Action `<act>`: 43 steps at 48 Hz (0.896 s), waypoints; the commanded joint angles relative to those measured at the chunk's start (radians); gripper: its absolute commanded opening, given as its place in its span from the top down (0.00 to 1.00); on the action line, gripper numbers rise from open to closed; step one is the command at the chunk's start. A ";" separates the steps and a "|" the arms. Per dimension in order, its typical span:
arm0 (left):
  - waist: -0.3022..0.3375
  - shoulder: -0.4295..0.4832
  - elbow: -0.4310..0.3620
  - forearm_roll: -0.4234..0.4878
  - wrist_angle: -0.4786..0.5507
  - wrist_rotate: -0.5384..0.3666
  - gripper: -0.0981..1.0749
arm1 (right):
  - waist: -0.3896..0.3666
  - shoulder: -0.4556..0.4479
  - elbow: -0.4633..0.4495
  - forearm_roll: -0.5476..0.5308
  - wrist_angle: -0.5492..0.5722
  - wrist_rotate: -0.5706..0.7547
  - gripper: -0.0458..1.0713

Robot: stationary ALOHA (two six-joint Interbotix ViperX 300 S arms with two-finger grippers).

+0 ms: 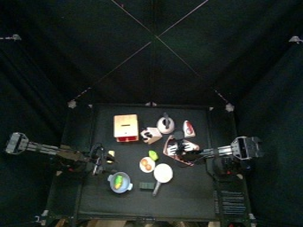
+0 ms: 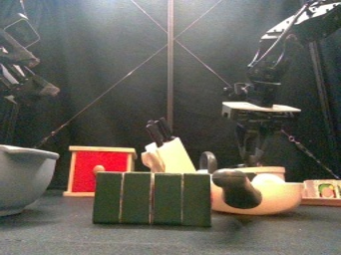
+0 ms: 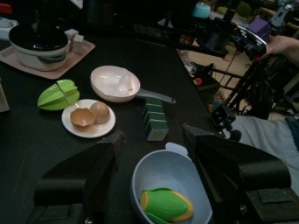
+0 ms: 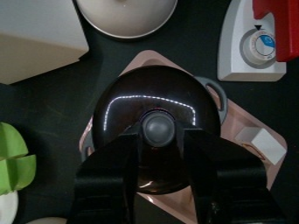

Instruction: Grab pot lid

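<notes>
Right hand [image 4: 158, 166], jaws parted, straddles the black pot lid's [image 4: 146, 109] knob; white bowl [image 4: 126, 13] and toy iron [image 4: 260, 39] nearby. Left hand [image 3: 152, 175] open, empty.

We see the round dark glass pot lid [image 4: 152, 122], glossy, with a ring of small light reflections across its dome and a round grey knob [image 4: 158, 131] at its centre. It sits level and closed on the white pot [image 4: 212, 90], which shows a grey side handle. The pot stands on a pale pink rectangular mat [image 4: 251, 140], roughly in that mat's middle.
</notes>
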 commanded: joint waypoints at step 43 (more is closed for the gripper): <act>0.002 0.000 -0.009 -0.005 -0.008 0.040 0.14 | 0.014 -0.063 -0.041 -0.005 0.023 -0.002 0.43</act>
